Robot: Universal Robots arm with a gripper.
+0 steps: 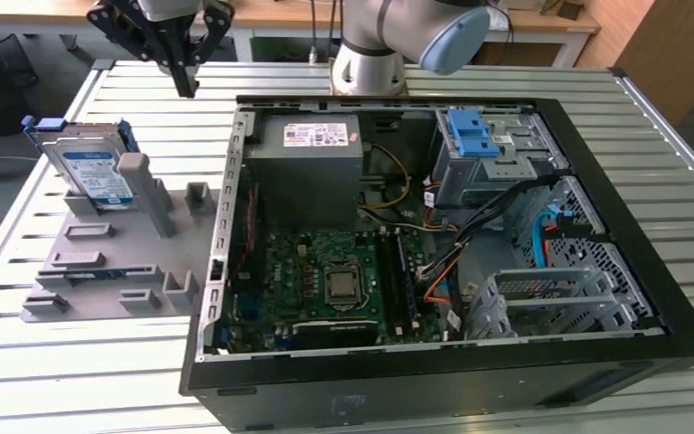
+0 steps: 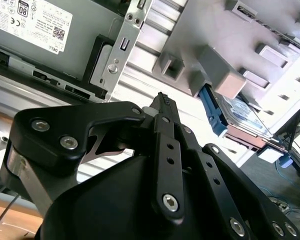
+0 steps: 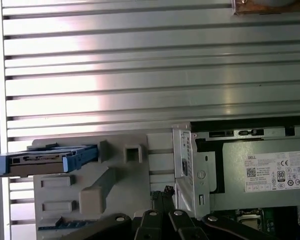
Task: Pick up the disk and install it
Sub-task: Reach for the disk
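Hovering gripper, disk propped nearby

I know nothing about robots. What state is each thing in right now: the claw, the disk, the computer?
Gripper: shut, holding nothing, raised above the table between holder and case.
Disk: standing on edge in the grey holder, not gripped, not installed.
Computer case: lying on its side, panel off, insides exposed.
Drive cage: inside the case, blue latch on top.

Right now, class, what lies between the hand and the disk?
In the exterior view, bare slatted tabletop lies between the hand and the disk, which stands in the grey holder.
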